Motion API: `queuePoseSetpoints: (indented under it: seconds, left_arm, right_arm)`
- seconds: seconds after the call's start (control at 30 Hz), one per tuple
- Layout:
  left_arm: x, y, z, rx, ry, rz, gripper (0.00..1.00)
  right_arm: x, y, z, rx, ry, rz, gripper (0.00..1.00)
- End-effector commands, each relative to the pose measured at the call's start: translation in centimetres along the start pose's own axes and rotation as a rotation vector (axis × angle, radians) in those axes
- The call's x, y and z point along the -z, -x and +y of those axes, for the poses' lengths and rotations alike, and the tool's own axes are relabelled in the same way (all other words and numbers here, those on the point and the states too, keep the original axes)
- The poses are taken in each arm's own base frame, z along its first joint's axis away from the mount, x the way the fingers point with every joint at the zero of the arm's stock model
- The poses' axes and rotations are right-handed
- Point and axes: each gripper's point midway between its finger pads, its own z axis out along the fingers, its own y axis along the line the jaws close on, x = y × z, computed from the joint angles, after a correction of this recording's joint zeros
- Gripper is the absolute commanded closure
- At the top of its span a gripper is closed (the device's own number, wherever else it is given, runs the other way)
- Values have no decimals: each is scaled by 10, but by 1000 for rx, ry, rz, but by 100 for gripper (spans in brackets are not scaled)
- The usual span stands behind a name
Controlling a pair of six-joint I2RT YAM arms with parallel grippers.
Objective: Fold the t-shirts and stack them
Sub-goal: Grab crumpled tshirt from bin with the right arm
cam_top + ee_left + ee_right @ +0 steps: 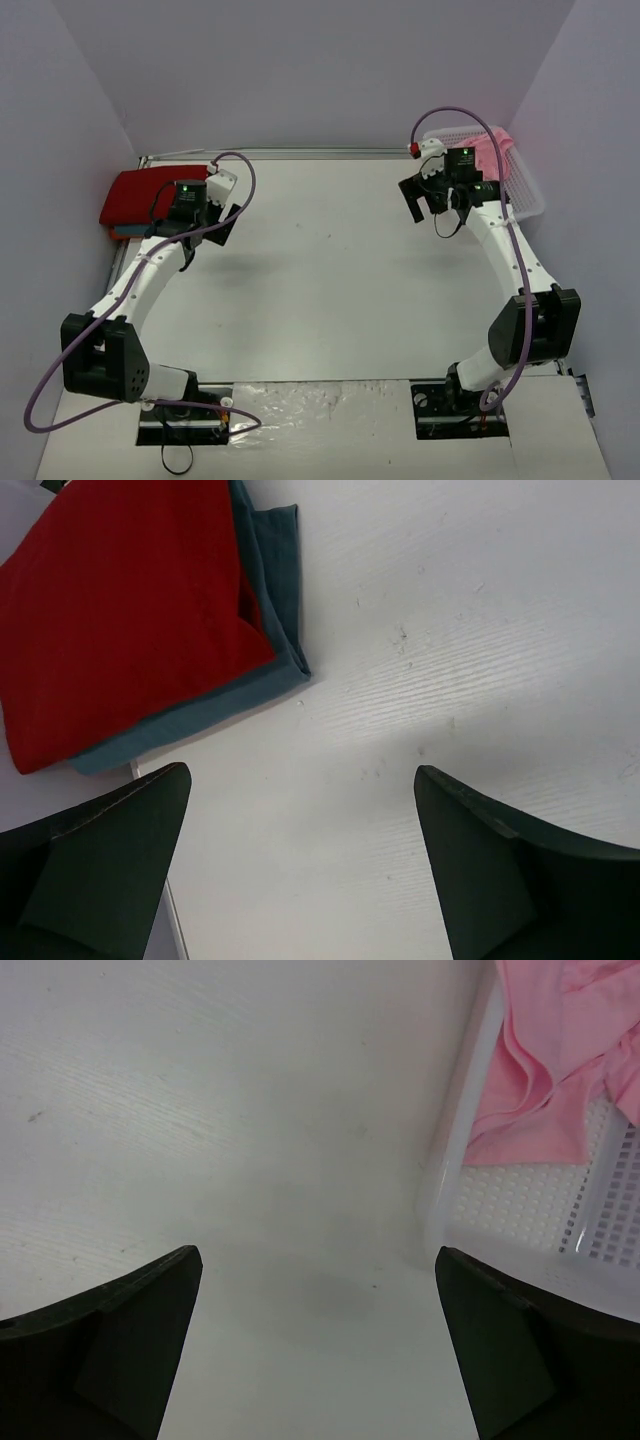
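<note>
Left gripper (302, 775) jaws wide, empty, over bare table (480, 630). Red shirt (120, 620) lies folded on teal shirt (205, 713), upper left of that wrist view, clear of the fingers. Right gripper (318, 1252) wide, empty too. Pink shirt (540, 1060) bunched in white mesh basket (520, 1200), upper right of frame.

Both arms reach forward, elbows bent. The left end effector (302, 778) and right end effector (318, 1255) point downward, fingers spread wide apart.
</note>
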Motion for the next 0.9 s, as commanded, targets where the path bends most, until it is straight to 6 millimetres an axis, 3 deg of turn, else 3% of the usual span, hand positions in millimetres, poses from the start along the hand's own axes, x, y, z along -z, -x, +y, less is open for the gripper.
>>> queuePoseSetpoints:
  seconds: [0.0, 0.03, 0.1, 0.13, 0.33, 0.53, 0.57, 0.63, 0.67, 0.7, 0.77, 0.87]
  left_arm:
    - [11, 8, 6, -18, 30, -35, 6]
    - [11, 7, 6, -18, 31, -37, 6]
    - [11, 5, 5, -23, 32, -33, 6]
    - [12, 6, 6, -21, 34, -40, 6]
    - [18, 12, 12, -6, 73, -73, 6]
    - [22, 18, 28, -7, 155, -85, 6]
    - [22, 19, 30, 6, 171, -91, 6]
    - [20, 23, 31, 11, 177, -98, 6]
    - [18, 24, 30, 13, 175, -97, 6]
    - [11, 16, 25, 2, 156, -48, 6]
    - [10, 20, 26, -14, 166, -15, 6]
    - [3, 11, 26, -22, 184, 12, 6]
  right_arm:
    - [31, 34, -18, -47, -49, -146, 0]
    - [35, 40, -8, -39, 31, -187, 0]
    - [42, 37, -12, -56, 65, -219, 0]
    - [46, 42, -1, -47, 153, -259, 0]
    - [31, 38, -5, -135, 180, -207, 0]
    - [34, 58, -51, -187, 16, -234, 0]
    - [41, 73, -63, -183, -22, -263, 0]
    - [31, 78, -84, -193, -102, -241, 0]
    - [38, 95, -98, -192, -144, -274, 0]
    - [23, 92, -109, -210, -185, -239, 0]
    - [14, 98, -123, -225, -231, -235, 0]
    - [-5, 106, -147, -267, -317, -229, 0]
